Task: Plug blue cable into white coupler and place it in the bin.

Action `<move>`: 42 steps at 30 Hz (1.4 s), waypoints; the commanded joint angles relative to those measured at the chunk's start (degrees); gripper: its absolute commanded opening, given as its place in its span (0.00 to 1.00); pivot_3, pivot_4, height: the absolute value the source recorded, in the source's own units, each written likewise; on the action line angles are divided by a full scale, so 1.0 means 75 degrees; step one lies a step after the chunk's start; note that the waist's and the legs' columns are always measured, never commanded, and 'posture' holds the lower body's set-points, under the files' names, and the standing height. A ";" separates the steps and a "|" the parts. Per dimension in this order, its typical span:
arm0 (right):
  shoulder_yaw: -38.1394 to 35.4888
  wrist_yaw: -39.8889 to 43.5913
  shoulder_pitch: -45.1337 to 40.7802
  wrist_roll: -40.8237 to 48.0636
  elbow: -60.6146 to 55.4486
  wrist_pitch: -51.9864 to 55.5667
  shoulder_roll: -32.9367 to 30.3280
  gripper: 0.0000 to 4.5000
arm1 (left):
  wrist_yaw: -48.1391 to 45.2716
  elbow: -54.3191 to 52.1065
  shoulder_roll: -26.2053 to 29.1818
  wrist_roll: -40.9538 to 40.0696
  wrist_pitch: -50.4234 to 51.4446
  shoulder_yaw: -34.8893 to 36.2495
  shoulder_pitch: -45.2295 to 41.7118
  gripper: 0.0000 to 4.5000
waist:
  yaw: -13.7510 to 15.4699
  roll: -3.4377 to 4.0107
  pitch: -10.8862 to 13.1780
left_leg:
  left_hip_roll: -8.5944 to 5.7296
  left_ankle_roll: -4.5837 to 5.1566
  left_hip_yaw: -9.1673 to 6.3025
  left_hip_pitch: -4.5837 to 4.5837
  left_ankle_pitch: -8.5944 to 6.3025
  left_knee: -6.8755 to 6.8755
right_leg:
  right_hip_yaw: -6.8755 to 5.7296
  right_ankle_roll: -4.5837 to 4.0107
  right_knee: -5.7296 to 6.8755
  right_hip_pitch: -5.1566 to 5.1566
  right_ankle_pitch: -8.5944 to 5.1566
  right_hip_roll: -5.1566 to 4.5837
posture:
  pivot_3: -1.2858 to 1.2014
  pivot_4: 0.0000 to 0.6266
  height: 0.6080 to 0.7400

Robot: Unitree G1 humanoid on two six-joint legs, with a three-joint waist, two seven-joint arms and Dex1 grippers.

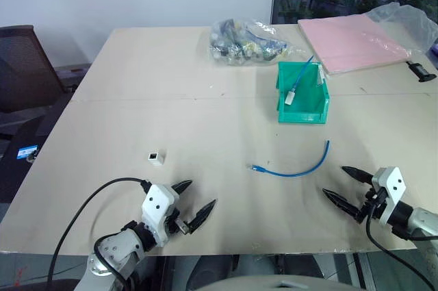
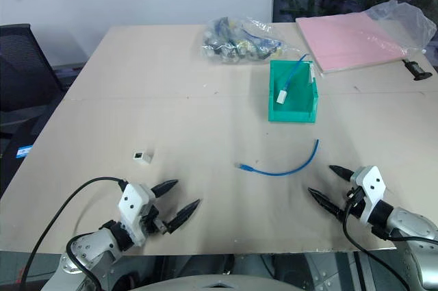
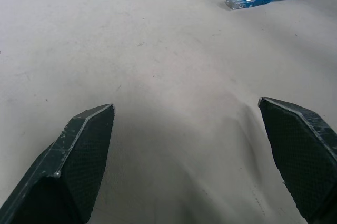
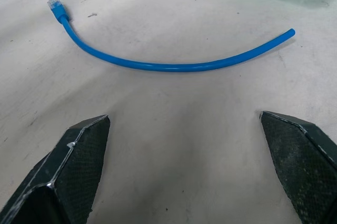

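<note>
The blue cable (image 1: 294,169) lies curved on the table, right of centre, with a clear plug (image 3: 239,0) at its left end. The white coupler (image 1: 157,159) sits alone on the table to the left of it. The teal bin (image 1: 301,114) stands farther back, and inside it leans another blue cable joined to a white block (image 1: 291,98). My left gripper (image 1: 202,192) is open near the front edge, below and to the right of the coupler. My right gripper (image 1: 334,181) is open just in front of the cable's (image 4: 174,67) right half. Both hold nothing.
A clear bag of mixed cables (image 1: 246,41) lies at the back, behind the bin. A pink folder (image 1: 352,41) and a clear plastic sheet (image 1: 407,17) lie at the back right, beside a small black object (image 1: 419,72). A black chair (image 1: 20,65) stands past the table's left edge.
</note>
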 commanded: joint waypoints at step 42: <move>-0.0127 0.0793 0.0124 0.1523 -0.2077 0.0659 -0.0493 1.00 | -0.3537 0.2825 0.1252 0.0876 0.0868 -0.2967 -0.6753 1.00 | -0.0007 -0.0057 0.0044 | 0.0013 -0.0038 0.0005 -0.0012 0.0023 0.0005 | -0.0003 0.0002 0.0011 -0.0015 0.0005 0.0019 | 0.52 0.24 1.00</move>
